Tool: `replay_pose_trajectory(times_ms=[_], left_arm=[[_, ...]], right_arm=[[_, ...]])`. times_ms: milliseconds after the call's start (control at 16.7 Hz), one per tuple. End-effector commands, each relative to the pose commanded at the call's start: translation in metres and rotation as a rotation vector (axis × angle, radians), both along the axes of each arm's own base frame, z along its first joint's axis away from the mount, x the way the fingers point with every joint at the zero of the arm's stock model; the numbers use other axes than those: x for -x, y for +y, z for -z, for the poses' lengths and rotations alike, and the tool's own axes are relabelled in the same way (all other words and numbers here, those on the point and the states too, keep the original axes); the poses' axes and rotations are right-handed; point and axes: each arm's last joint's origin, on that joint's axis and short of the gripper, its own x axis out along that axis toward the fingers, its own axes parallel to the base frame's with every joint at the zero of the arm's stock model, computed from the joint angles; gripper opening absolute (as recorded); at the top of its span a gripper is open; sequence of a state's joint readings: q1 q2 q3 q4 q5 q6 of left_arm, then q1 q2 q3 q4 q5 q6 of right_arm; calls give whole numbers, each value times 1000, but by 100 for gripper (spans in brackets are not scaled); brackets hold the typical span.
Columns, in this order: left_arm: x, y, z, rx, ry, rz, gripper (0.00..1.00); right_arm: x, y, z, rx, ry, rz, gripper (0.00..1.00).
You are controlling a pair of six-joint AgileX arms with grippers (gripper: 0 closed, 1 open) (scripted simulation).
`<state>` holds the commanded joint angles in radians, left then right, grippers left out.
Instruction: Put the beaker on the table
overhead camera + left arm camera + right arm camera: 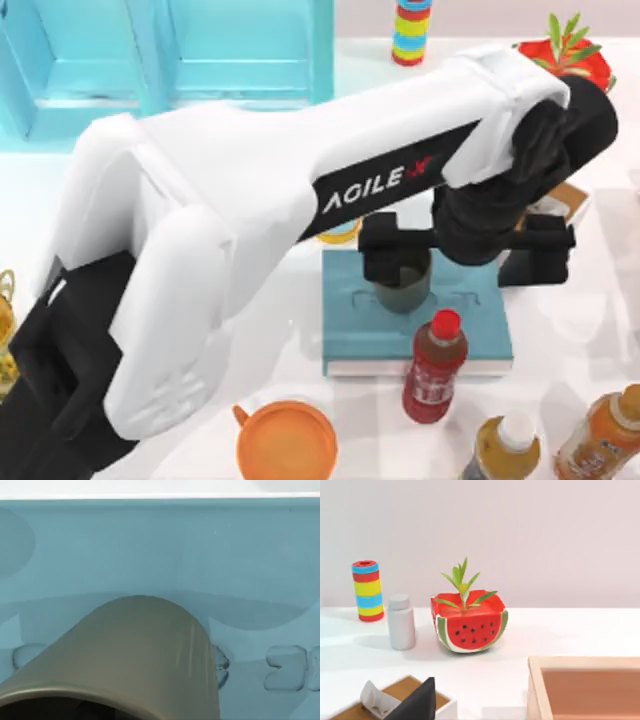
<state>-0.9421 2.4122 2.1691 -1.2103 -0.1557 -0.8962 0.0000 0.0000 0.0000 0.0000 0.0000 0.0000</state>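
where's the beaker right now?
In the top view, the beaker stands on the teal book near table centre, under the left arm's tool, just behind the red bottle. The left wrist view shows it close up over the book.

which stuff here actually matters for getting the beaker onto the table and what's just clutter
Job: beaker, standing on the teal book; table; left claw around the beaker.

Clutter: red bottle, orange pot, watermelon planter, striped can, white bottle.
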Motion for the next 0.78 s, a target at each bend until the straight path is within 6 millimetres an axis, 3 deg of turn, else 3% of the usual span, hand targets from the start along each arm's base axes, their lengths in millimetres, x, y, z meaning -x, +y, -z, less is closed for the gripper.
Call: replay_pose_trajectory(times_ms=[780], left_arm=[[0, 0, 0, 0, 0, 0, 2]], right_arm=[[0, 0, 0, 0, 0, 0, 100]])
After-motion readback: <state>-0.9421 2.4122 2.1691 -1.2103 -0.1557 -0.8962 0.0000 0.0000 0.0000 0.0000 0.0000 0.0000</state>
